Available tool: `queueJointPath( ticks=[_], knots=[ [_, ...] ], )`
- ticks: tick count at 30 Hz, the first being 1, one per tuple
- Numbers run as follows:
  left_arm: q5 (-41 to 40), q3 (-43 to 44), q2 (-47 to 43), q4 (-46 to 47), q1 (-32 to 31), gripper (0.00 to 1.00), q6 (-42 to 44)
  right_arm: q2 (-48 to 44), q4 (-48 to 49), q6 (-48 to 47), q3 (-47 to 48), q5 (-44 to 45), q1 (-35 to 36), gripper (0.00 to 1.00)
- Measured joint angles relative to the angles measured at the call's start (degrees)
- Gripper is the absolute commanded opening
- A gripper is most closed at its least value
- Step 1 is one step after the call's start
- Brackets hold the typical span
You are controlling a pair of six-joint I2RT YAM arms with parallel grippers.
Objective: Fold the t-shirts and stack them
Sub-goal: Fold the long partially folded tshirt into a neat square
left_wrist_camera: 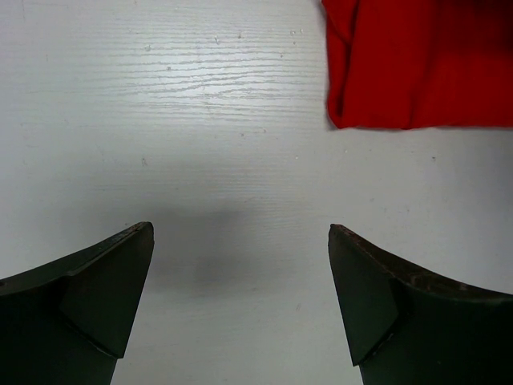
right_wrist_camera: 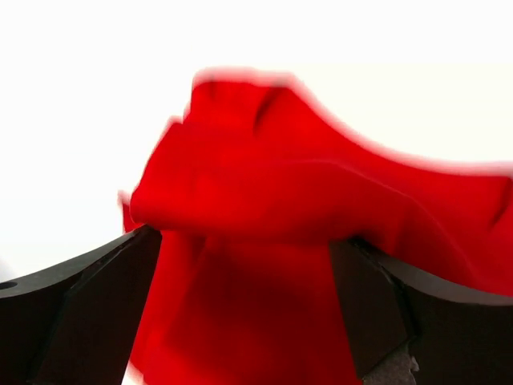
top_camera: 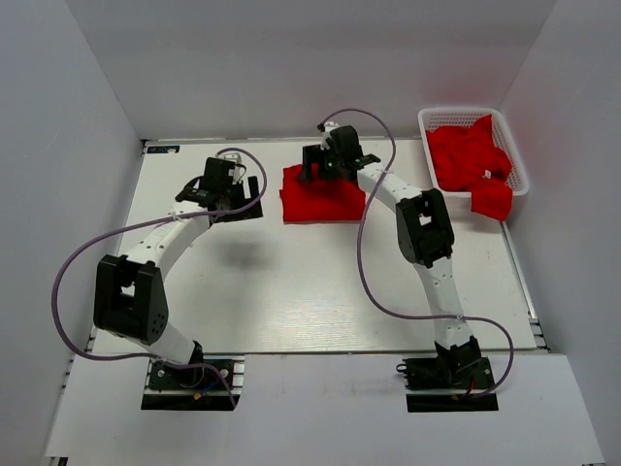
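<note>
1. A folded shirt [top_camera: 320, 197] lies flat near the middle of the desk's [top_camera: 291, 291] far edge. The other shirts [top_camera: 466, 155] sit crumpled in the basket [top_camera: 461, 110] at the far right corner, one draped over its near rim.
2. The right gripper [top_camera: 328, 165] hangs over the folded shirt's far edge. Its wrist view shows the fingers [right_wrist_camera: 88, 297] spread wide with red cloth filling the gap behind them. I cannot tell whether the tips touch the cloth, and nothing looks pinched.
3. The left gripper [top_camera: 243, 199] hovers over bare desk just left of the folded shirt. Its fingers [left_wrist_camera: 88, 297] are spread wide with nothing between them, and a corner of the shirt shows at the top right of its view.
4. As I judge it, one shirt is folded and the next must come from the basket.
5. Risk: if the right gripper lifts away with a tip snagged in the cloth, the top layer could drag up and undo the fold.
6. Risk: the basket shirts are tangled, so a pinch there may lift two at once. The draped one could also pull on the rim and tip the light basket.
7. Risk: the right arm lies close beside the folded shirt's right side, so a low swing toward the basket could shove it out of square.
8. Risk: a shallow pinch on soft cloth may slip midway and drop the shirt in a heap.
</note>
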Motion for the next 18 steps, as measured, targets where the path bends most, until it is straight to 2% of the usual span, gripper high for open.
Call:
queueJointPath(
  ticks=[6, 10, 14, 18],
  knots=[
    [0.66, 1.66, 2.1, 0.15, 0.0, 1.0, 0.72, 6.75, 9.44, -0.22, 10.23, 3.3, -0.42, 0.9],
    [1.42, 4.81, 5.51, 0.55, -0.13, 1.0, 2.64, 6.91, 12.2, -1.46, 11.04, 4.35, -0.44, 0.9],
    [4.57, 9.35, 10.93, 2.27, -0.52, 1.0, 4.96, -0.55, 12.24, -1.95, 0.28, 6.56, -0.76, 0.9],
    [8.87, 15.8, 19.21, 4.31, -1.22, 0.93, 7.17, -14.03, 10.43, -0.68, -14.43, 12.33, -0.96, 0.9]
  ],
)
